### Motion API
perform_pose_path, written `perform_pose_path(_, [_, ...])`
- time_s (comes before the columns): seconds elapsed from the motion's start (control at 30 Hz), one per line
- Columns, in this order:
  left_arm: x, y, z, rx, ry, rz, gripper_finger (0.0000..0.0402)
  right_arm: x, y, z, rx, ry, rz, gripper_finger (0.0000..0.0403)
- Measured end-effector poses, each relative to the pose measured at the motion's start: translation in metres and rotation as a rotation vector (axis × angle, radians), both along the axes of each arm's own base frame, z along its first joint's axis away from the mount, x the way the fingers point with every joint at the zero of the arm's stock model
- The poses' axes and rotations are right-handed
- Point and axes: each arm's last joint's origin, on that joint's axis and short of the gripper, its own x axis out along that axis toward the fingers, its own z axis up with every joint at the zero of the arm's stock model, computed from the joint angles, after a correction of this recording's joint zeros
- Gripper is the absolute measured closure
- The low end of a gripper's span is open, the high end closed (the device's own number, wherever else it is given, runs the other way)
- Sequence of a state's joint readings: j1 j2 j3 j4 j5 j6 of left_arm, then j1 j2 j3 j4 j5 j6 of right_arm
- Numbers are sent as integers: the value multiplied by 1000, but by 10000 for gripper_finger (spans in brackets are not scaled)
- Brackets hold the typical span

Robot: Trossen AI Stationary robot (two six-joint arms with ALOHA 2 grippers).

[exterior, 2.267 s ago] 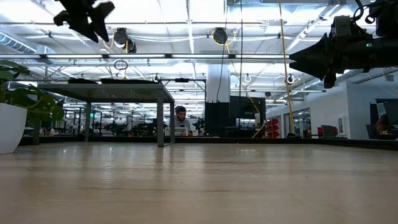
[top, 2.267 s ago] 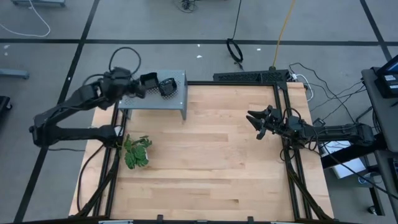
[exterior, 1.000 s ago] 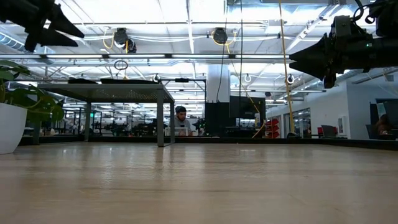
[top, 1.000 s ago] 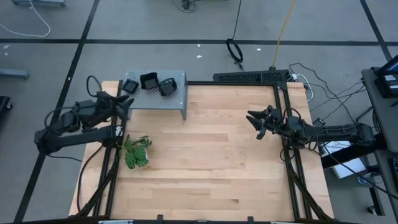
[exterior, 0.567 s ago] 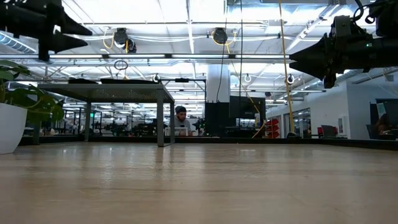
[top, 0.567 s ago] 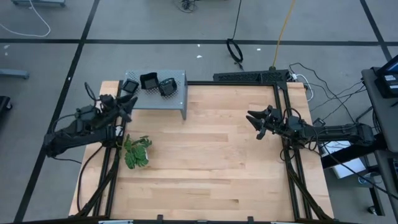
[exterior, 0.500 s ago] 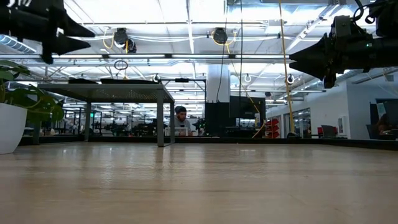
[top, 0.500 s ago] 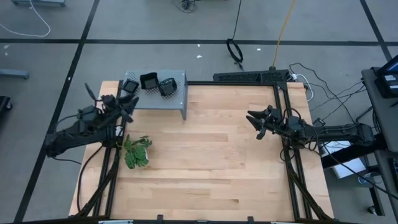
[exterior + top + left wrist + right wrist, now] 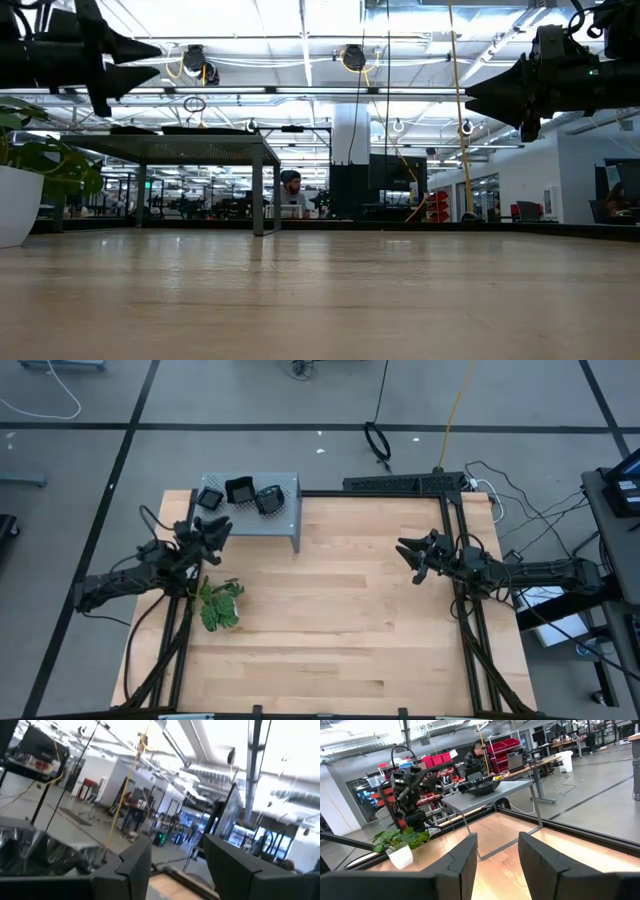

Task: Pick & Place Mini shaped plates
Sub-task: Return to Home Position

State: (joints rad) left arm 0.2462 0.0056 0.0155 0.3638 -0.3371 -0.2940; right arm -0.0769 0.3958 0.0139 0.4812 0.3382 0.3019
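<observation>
Plates (image 9: 240,491) sit side by side on the shelf (image 9: 285,520). Left gripper (image 9: 221,532) hovers just beside the shelf, fingers spread, empty. Right gripper (image 9: 406,558) is likewise spread and empty, well apart. We judge the plates light, rigid, glossy-slick and chippable: pinch across a rim.

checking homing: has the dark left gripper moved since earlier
Yes: the left gripper drew back across the grey perforated metal shelf toward the green leafy plant.

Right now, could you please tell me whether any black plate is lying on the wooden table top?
No: the high view shows the black plates only on the grey shelf.
</observation>
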Motion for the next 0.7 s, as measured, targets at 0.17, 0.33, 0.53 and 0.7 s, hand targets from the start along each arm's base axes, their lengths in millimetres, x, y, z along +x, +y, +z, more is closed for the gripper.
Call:
perform_pose_path(0.17, [2, 0, -5, 3, 70, 8, 215, 0, 0, 0, 0, -1, 0, 273])
perform_pose_path(0.33, [5, 1, -19, -32, 214, 6, 215, 0, 0, 0, 0, 0, 0, 273])
perform_pose_path(0.53, [5, 1, -21, 6, 269, 19, 215, 0, 0, 0, 0, 0, 0, 273])
perform_pose_path(0.7, [5, 1, -22, 68, 318, 41, 215, 0, 0, 0, 0, 0, 0, 273])
